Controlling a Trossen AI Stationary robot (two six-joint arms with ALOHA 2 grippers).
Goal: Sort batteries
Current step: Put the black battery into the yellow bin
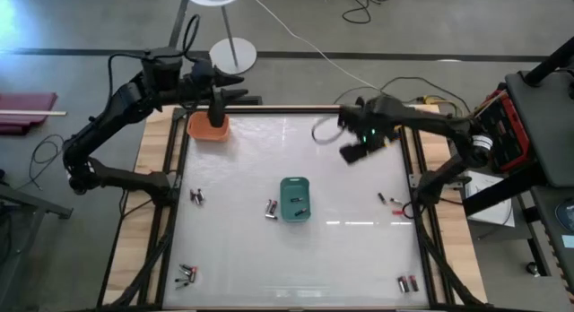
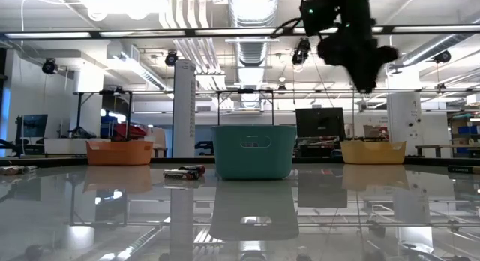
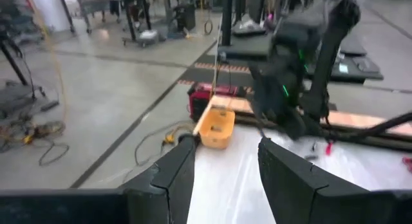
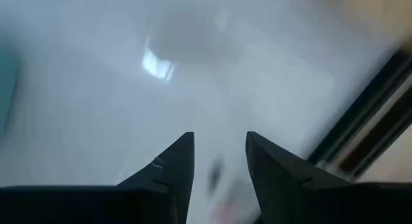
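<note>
While the left gripper (image 1: 218, 108) hangs over the orange bin (image 1: 207, 127), fingers apart, the right gripper (image 1: 352, 153) hovers – also parted and empty – above scattered batteries (image 1: 391, 201)

From the high view we look straight down on the whole table (image 1: 350, 258), both arms reaching in from its left and right sides. The low view sits at tabletop height, facing level across the glossy surface into the room behind. It shares with the overhead camera the teal bin (image 2: 253, 151) (central in both) and the orange bin (image 2: 119, 152). Our left wrist camera looks out past its own fingers (image 3: 168, 179) across the table toward the other arm and a yellow bin (image 3: 216, 127). Our right wrist camera faces steeply down, close over the table near its edge.
</note>
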